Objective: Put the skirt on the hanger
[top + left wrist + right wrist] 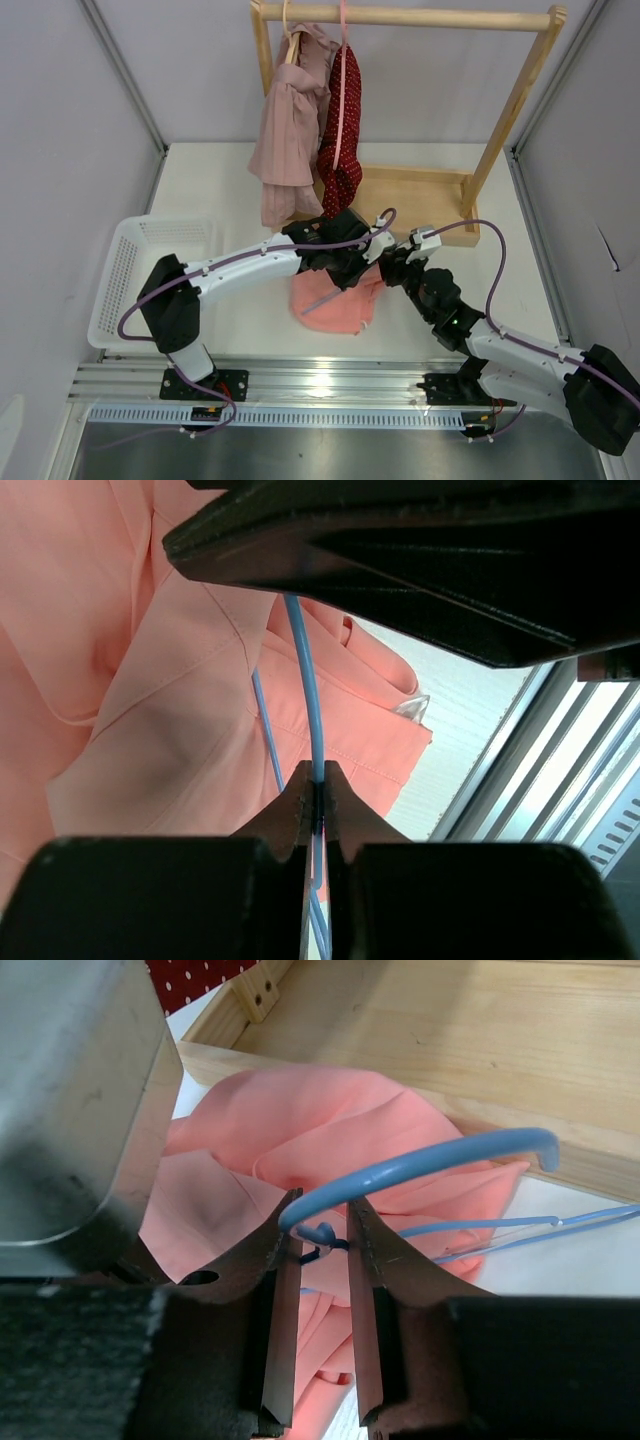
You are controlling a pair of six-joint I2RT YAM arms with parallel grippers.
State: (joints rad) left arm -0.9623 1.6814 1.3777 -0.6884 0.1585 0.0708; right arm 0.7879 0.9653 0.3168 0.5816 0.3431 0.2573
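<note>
The salmon skirt [335,305] lies crumpled on the table in front of the wooden rack's base. It fills the left wrist view [150,680] and shows in the right wrist view [300,1120]. The light-blue hanger [430,1163] lies over it, its hook curving toward the rack base. My left gripper [352,272] [317,772] is shut on a wire of the hanger [305,670] just above the skirt. My right gripper [388,268] [322,1222] is closed narrowly on the hanger's twisted neck below the hook. The two grippers are close together.
The wooden clothes rack [400,18] stands at the back with its base board [420,195] just behind the skirt. A mauve striped garment [290,130] and a dark red dotted one [343,130] hang on it. A white basket [150,270] stands at the left.
</note>
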